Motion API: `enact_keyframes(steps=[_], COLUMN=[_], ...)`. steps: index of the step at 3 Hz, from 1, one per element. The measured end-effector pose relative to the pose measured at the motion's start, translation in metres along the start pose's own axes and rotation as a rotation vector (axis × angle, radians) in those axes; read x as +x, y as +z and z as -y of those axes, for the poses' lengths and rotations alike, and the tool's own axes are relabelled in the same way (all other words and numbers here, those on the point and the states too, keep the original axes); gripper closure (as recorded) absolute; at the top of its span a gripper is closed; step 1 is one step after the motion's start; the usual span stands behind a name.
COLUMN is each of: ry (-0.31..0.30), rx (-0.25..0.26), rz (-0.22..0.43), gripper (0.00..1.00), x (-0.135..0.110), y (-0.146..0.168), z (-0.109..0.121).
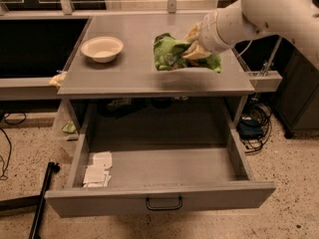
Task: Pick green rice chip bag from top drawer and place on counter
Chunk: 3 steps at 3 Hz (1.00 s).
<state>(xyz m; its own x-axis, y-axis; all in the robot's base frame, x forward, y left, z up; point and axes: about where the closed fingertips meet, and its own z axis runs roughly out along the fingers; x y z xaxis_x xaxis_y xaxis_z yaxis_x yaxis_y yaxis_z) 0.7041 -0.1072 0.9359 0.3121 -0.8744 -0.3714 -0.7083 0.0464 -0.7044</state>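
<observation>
Since the green rice chip bag (168,54) is out of the open top drawer (209,199) and held just above the counter (124,73), the pick looks done. The gripper (193,49) is at the counter's right, jaws clamped on the bag's right side. Left to do: lower and release, clear of the bowl (101,48).

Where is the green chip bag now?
In the camera view the green chip bag is held by the gripper over the right half of the counter, right of the bowl.

The grey surface (129,76) carries a pale bowl (101,48) at ten o'clock. Toward two o'clock the tool (193,50) grips the green rice chip bag (168,55) low over it.
</observation>
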Motion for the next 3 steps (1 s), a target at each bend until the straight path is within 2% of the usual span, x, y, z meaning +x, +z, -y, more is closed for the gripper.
enact_keyframes(steps=[1, 3], ry=[0.042, 0.048], rx=[0.001, -0.003], rz=[0.036, 0.039], gripper=[1.0, 0.59], x=[0.0099, 0.0127], y=[0.0412, 0.047], z=[0.0054, 0.0041])
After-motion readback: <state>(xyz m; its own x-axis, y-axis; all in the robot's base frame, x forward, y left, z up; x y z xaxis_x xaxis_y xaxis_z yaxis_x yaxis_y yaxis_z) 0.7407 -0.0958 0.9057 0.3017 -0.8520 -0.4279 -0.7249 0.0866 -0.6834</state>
